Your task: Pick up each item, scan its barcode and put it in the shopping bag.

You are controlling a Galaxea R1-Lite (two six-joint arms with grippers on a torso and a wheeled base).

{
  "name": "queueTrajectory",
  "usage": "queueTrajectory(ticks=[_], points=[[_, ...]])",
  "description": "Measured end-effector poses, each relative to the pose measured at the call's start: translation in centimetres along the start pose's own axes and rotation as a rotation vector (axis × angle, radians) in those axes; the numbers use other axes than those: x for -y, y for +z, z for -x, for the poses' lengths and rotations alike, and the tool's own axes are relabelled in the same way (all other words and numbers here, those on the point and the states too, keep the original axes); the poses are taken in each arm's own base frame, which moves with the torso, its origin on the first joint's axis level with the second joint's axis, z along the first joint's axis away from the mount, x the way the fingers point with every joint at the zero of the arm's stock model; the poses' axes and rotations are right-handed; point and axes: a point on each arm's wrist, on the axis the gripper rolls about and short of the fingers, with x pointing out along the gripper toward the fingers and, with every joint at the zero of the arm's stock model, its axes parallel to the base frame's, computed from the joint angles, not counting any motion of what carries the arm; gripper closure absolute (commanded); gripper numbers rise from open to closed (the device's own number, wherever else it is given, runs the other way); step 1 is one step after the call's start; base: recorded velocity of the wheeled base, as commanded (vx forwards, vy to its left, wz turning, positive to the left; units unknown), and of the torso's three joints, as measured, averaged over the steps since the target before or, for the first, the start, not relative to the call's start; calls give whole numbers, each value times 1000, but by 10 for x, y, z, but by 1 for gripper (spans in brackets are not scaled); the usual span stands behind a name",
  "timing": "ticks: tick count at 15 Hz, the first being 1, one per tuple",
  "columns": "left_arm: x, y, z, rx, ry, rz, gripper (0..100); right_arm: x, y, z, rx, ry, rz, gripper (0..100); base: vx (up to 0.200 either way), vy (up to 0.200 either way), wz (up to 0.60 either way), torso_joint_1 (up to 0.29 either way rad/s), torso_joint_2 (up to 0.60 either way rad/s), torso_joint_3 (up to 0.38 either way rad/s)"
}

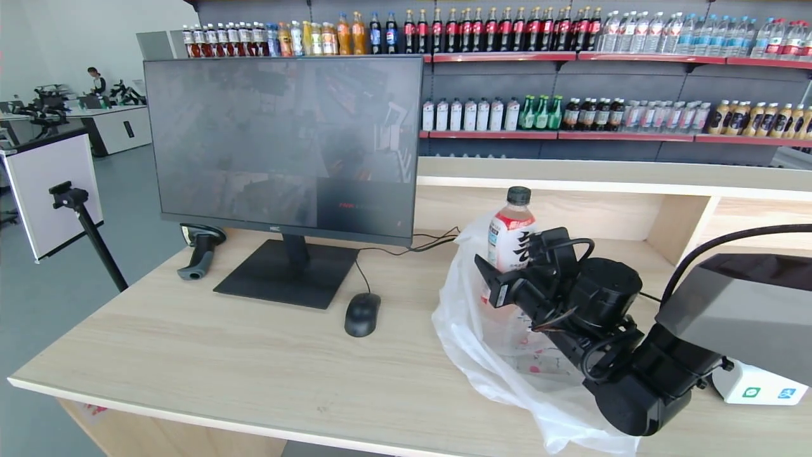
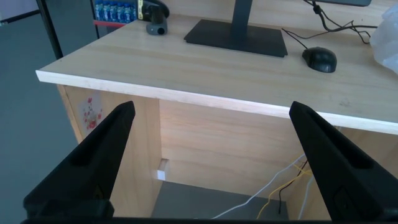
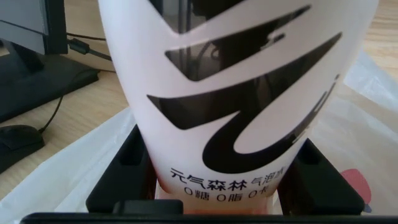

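The right gripper [image 1: 510,265] clamps 1 upright bottle [image 1: 511,225] over the shopping bag [image 1: 472,346]. The left gripper [image 2: 211,112], jaws wide, hangs below the table [image 1: 222,374] at its front edge.

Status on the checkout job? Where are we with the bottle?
Done: the bottle is picked up, clamped upright in the right gripper. Whether it was scanned can't be told. In hand: bagging, as the bottle sits at the mouth of the shopping bag, not yet released. Left: let go and pull out. The left gripper hangs open by the counter edge, holding nothing.
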Motion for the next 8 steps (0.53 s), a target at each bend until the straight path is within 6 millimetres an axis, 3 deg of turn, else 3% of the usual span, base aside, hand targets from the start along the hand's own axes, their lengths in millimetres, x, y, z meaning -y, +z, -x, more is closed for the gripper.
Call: queueTrajectory(ticks=[8], points=[[0, 0, 0, 0, -1, -2, 0, 0, -13, 2, -38, 1, 2, 100, 0, 0, 0, 0, 0, 0]])
